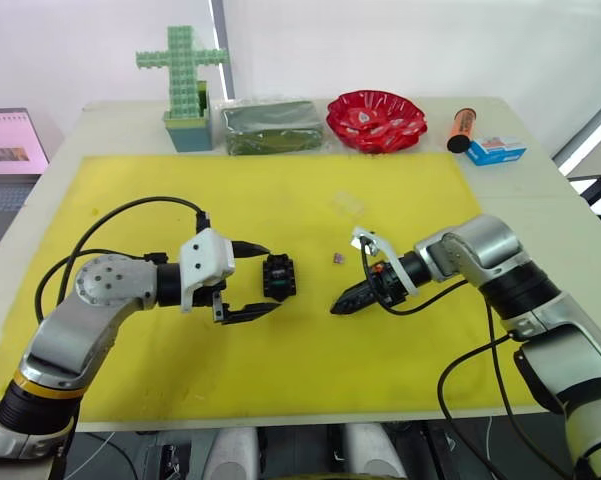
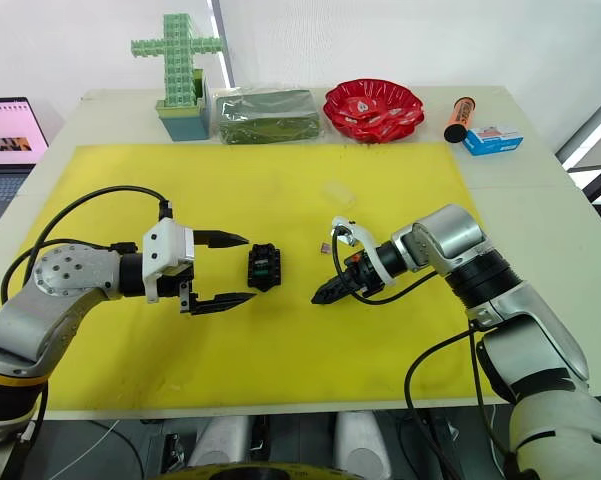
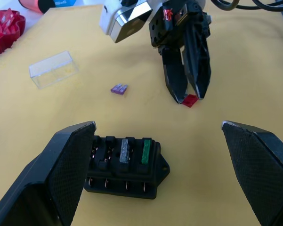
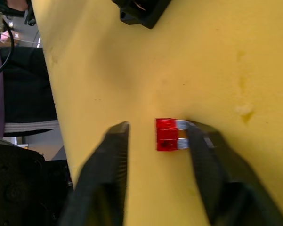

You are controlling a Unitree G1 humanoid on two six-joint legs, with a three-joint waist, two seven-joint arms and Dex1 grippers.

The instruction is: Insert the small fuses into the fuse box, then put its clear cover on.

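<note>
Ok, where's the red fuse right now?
The red fuse lies on the yellow mat between the right gripper's open fingers, touching one of them, a little to the right of the fuse box.

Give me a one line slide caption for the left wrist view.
Open left end effector flanks the fuse box while the right end effector reaches for the red fuse.

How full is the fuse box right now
Partly full: the fuse box holds a grey fuse and a green fuse; its other top slots look empty.
</note>
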